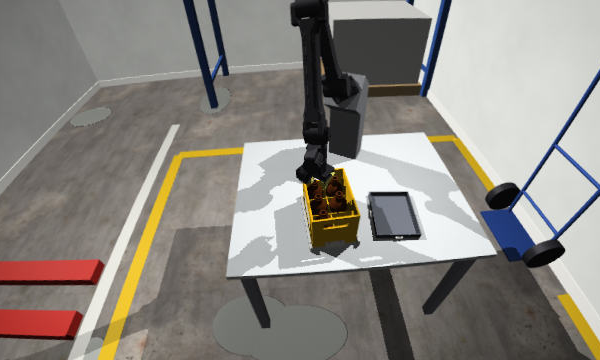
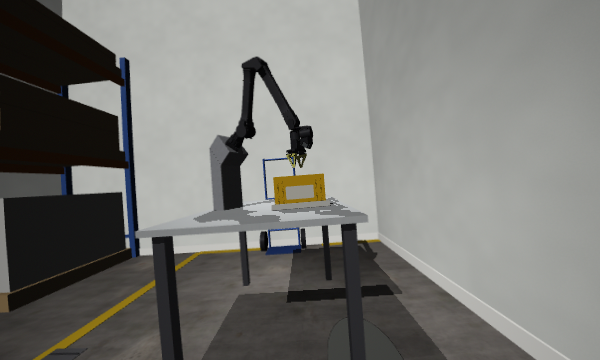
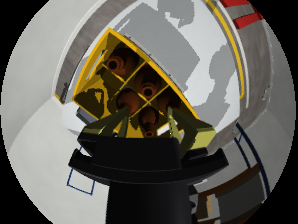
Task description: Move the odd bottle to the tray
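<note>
I have the claw (image 1: 321, 182) (image 2: 297, 165) (image 3: 148, 109) above the yellow slotted plastic crate (image 1: 335, 230) (image 2: 300, 178) (image 3: 90, 61), its fingers apart with nothing between them. All five brown round-shouldered bottles stand in the crate, beside the shallow black rectangular tray (image 1: 394, 214) on the white rectangular bench (image 1: 450, 220) (image 2: 205, 227) (image 3: 220, 107).

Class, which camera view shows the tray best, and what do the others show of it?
The top view: the whole dark tray, its raised rim and bare floor, shows beside the crate. The exterior view shows no part I can clearly identify; the wrist view, at most a dark sliver past the crate.
</note>
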Tool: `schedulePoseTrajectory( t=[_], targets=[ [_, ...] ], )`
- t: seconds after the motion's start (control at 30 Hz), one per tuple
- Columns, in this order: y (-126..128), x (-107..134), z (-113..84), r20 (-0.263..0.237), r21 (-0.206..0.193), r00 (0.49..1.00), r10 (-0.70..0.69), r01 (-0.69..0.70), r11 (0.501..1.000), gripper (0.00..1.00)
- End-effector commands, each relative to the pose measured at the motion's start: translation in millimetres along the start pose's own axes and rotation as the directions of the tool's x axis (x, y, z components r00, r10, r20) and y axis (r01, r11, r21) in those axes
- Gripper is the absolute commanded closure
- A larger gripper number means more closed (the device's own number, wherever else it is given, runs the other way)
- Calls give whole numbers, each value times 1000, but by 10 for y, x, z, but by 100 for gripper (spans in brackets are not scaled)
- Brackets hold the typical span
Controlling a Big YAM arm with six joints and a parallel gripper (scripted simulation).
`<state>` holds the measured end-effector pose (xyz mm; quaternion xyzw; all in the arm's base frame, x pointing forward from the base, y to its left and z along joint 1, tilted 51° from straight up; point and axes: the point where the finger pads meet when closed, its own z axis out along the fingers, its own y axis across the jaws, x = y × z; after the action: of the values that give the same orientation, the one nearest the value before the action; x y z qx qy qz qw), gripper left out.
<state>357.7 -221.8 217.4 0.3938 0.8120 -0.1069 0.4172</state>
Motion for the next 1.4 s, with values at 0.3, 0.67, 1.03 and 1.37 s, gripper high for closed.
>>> schedulePoseTrajectory(
  t=[0.3, 0.67, 1.03, 1.37],
  targets=[
    [8, -164, 135, 23, -1, 1000, 1, -1, 1000, 39],
    [6, -159, 290, 21, 0, 1000, 1, -1, 1000, 39],
    [-4, -129, 383, 15, 2, 1000, 1, -1, 1000, 39],
    [1, -149, 403, 17, 1, 1000, 2, -2, 1000, 39]
  ],
)
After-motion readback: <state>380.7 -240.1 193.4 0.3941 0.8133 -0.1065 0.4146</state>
